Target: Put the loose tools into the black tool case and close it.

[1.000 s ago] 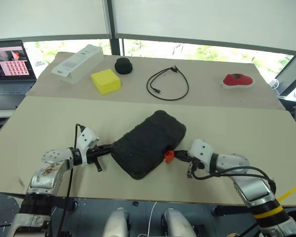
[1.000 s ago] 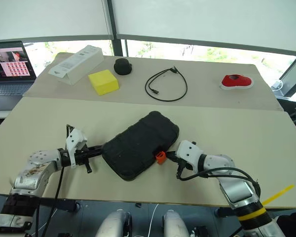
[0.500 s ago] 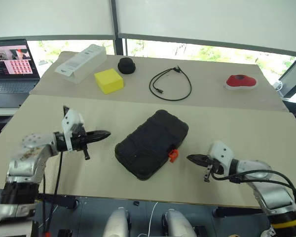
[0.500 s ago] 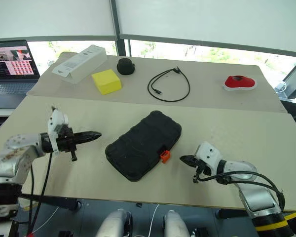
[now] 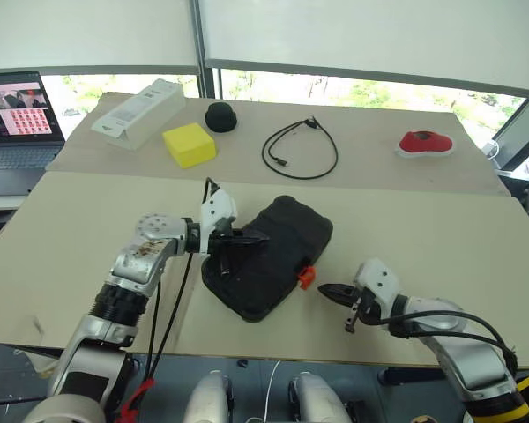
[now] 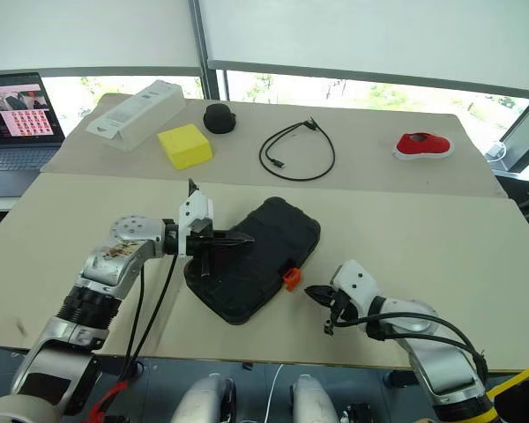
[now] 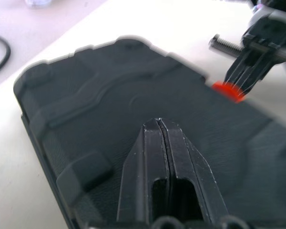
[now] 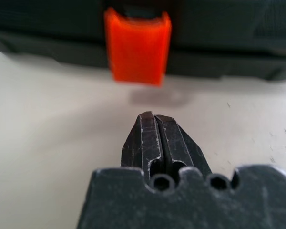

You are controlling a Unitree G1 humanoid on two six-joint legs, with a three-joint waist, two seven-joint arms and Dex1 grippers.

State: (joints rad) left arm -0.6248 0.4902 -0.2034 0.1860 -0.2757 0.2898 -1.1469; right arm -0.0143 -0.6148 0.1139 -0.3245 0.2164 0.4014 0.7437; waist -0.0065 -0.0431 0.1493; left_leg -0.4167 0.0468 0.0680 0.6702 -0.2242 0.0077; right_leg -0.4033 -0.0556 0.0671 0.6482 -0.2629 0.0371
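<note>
Presently the black tool case (image 5: 266, 256) lies shut at frame centre on the bench (image 5: 70, 229). My left pincer (image 5: 254, 236), closed and empty, hovers over its lid; my right pincer (image 5: 326, 290), likewise closed, faces the orange latch (image 5: 306, 278). Judged rigid, slick; best gripped at edges.

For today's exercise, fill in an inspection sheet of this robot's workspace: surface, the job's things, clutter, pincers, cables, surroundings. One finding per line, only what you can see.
Surface: pale tabletop, second table butted behind it.
Job's things: black tool case shut, lying at an angle, orange latch on its near edge; no loose tools seen.
Clutter: yellow block, white box, black round cap, red object, all on the far table.
Pincers: left pincer shut, over the case lid; right pincer shut, empty, pointing at the latch, apart from it.
Cables: looped black cable on the far table.
Surroundings: laptop at far left, windows with blinds behind.
</note>
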